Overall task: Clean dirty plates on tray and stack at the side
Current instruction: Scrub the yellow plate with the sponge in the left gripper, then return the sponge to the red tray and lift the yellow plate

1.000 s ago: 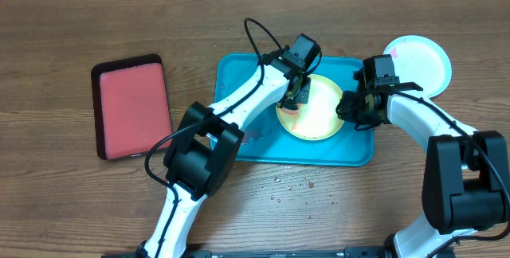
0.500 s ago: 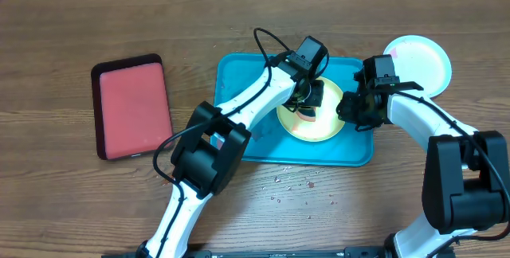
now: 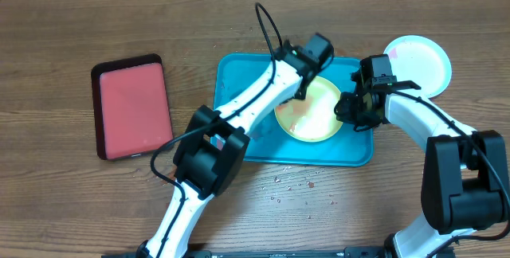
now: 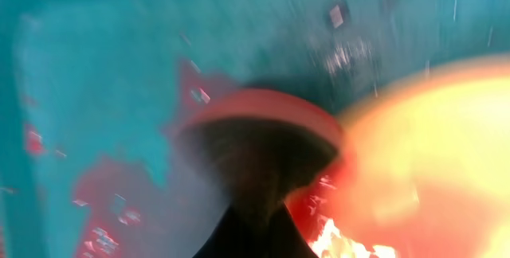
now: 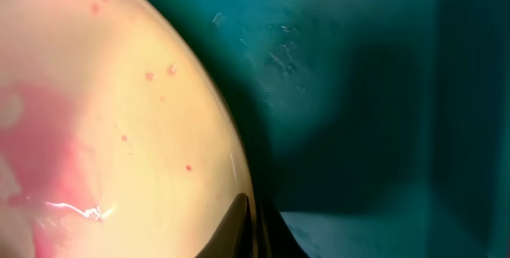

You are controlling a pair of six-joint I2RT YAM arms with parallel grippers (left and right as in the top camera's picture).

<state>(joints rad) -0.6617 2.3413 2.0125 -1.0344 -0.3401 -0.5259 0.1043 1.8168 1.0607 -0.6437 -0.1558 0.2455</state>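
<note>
The yellow-green plate (image 3: 315, 115) lies on the turquoise tray (image 3: 239, 91), with red smears on its left part. My left gripper (image 3: 303, 89) is over the plate's far left rim, shut on a dark scrubbing pad (image 4: 263, 142) with a reddish edge. The left wrist view is blurred and shows the plate (image 4: 430, 146) and the smeared tray (image 4: 103, 67). My right gripper (image 3: 344, 108) is shut on the plate's right rim. The right wrist view shows its fingers (image 5: 253, 226) pinching the rim of the plate (image 5: 96, 115) above the tray (image 5: 358, 67). A white plate (image 3: 418, 63) sits off the tray.
A black-rimmed red tray (image 3: 131, 107) lies at the left on the wooden table. Small crumbs (image 3: 299, 182) are scattered in front of the turquoise tray. The white plate sits on the table just behind my right arm.
My left gripper has moved with the pad from the plate's middle to its far left rim, uncovering more of the plate. My right gripper has kept its hold.
</note>
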